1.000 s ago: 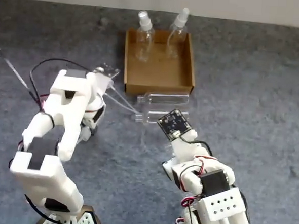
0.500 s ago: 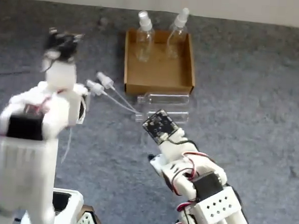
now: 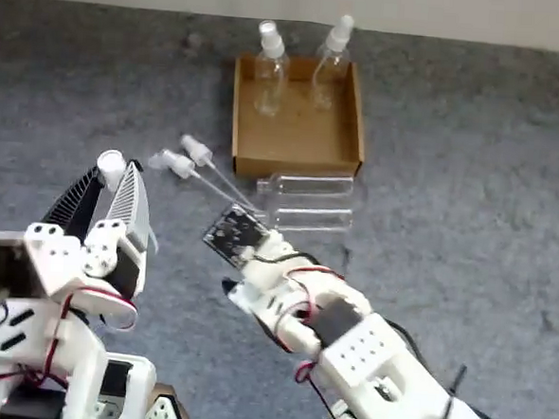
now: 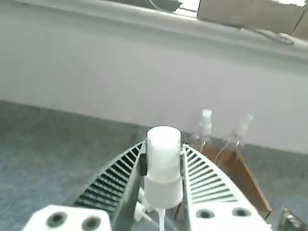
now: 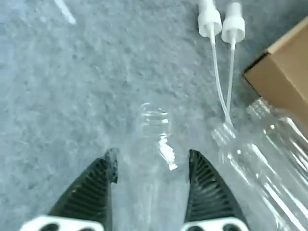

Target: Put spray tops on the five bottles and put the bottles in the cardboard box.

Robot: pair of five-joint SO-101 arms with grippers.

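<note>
Spray top [image 4: 163,161] held upright, dip tube hanging down, pinched at the collar between both ribbed fingers [image 4: 204,180] of the left gripper [image 3: 114,169]. Left arm [image 3: 42,290] folded back and raised, gripper tipped up and away from the base, at about 8 o'clock from the cardboard box [image 3: 298,146] and well apart from it. Uncapped bottle [image 5: 155,130] lies neck-forward between the jaws of the right gripper [image 5: 153,156]; the jaws sit closed against its clear sides. Right arm [image 3: 347,342] stretched low across the carpet [image 3: 471,183] toward 11 o'clock, its wrist at roughly 7 o'clock from the box. Two loose spray tops [image 3: 196,149] lie side by side at 8 o'clock from the box, tubes trailing toward the necks of two lying bottles [image 3: 305,185]; whether the tube tips sit inside a neck cannot be told. Those two bottles lie parallel, just outside the box's 6 o'clock wall. Two capped bottles [image 3: 269,66] stand upright inside the box against its 12 o'clock wall, side by side. Surface is grey short-pile carpet; a pale wall [image 4: 96,62] runs behind the box.
</note>
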